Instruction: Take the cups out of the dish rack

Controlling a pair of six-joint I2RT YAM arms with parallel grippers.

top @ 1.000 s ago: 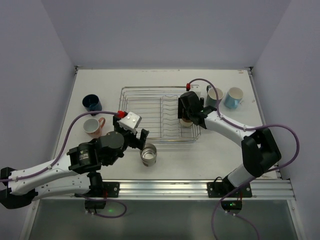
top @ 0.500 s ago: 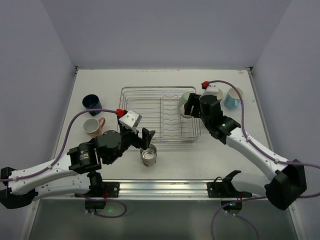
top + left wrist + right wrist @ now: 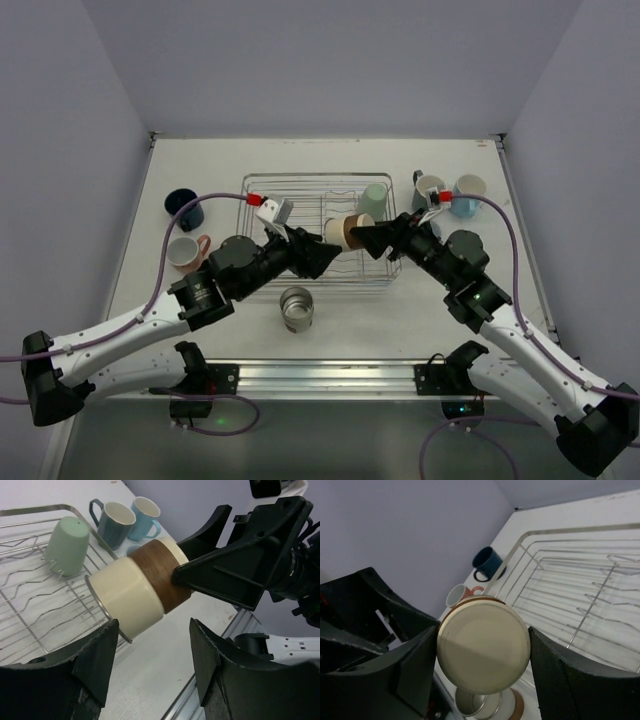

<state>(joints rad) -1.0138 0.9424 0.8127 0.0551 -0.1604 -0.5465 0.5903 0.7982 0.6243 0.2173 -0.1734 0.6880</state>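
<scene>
1. Since half a second ago, both arms have been brought together over the near side of the dish rack [image 3: 290,190]. The left gripper [image 3: 325,255] has been raised from beside the metal cup [image 3: 296,308]. The brown-and-cream cup [image 3: 342,230] has been carried leftward from the rack's right end by the right gripper [image 3: 365,235].
2. The brown-and-cream cup is held in the air on its side above the rack's near right part. It is clamped around its brown band by the right gripper's closed jaws, and its cream base is turned toward the right wrist camera.
3. The left gripper's jaws are spread wide and nothing is held in them. The cup's cream end is seen just ahead of the gap, and whether it is touched cannot be told.
4. A mint green cup [image 3: 375,196] is left upside down inside the rack, near its far right corner.
5. The metal cup is stood upright on the table [image 3: 330,155], just in front of the rack.
6. A navy mug [image 3: 183,208] and a pink mug [image 3: 185,253] are set on the table left of the rack. A dark teal mug [image 3: 430,190] and a light blue mug [image 3: 468,193] are set to its right.
</scene>
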